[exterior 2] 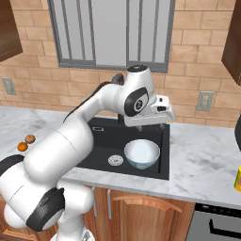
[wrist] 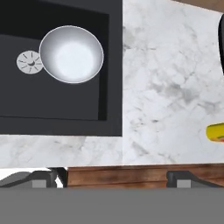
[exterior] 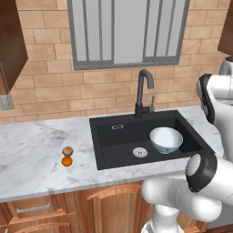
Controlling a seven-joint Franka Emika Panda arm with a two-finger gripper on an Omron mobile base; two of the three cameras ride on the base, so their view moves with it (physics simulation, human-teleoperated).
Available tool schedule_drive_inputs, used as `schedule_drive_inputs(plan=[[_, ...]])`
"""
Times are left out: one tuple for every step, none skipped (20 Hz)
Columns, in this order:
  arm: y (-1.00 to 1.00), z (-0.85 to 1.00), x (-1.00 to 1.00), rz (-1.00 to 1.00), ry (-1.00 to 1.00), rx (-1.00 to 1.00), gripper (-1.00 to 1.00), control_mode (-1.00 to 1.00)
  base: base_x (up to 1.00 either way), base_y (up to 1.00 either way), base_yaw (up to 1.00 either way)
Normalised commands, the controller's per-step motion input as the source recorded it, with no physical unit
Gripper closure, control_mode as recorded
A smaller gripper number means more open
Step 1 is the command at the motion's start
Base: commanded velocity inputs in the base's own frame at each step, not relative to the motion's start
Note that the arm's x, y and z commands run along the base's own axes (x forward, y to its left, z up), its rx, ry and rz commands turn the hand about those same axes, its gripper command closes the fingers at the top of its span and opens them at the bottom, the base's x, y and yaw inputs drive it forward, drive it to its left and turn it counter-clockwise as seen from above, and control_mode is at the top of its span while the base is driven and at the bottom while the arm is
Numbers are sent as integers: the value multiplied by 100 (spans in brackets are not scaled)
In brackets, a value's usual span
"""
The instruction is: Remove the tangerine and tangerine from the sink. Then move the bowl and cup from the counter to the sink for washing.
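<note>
The big shiny white bowl (wrist: pixel 71 54) is sitting in the black sink (wrist: pixel 65 114). The gripper (wrist: pixel 112 178), fingers wide apart and empty, probably needs to go get the little yellow cup (wrist: pixel 216 132) next.

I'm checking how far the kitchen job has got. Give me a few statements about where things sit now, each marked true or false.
1. The bowl sits inside the sink. True.
2. Both tangerines are in the sink. False: they lie on the counter to the sink's left, one right beside the other.
3. The cup is in the sink beside the bowl. False: it stands on the counter to the sink's right.
4. The tool is open and holds nothing. True.
5. The drain is uncovered, next to the bowl. True.
</note>
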Motion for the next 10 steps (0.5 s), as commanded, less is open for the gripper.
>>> schedule_drive_inputs(plan=[[-25, 2, -17, -3, 0, 0, -100, -100, 0, 0, 0], [-25, 0, -16, -3, 0, 0, -100, -100, 0, 0, 0], [-23, 0, -14, -3, 0, 0, -100, -100, 0, 0, 0], [-23, 0, -13, -3, 0, 0, -100, -100, 0, 0, 0], [-25, 0, -9, -3, 0, 0, -100, -100, 0, 0, 0], [-26, 0, -5, -4, 0, 0, -100, -100, 0, 0, 0], [-27, 0, -3, -4, 0, 0, -100, -100, 0, 0, 0], [-28, 0, -3, -3, 0, 0, -100, -100, 0, 0, 0], [-29, 0, -4, -3, 0, 0, -100, -100, 0, 0, 0], [-29, 0, -6, -5, 0, 0, -100, -100, 0, 0, 0]])
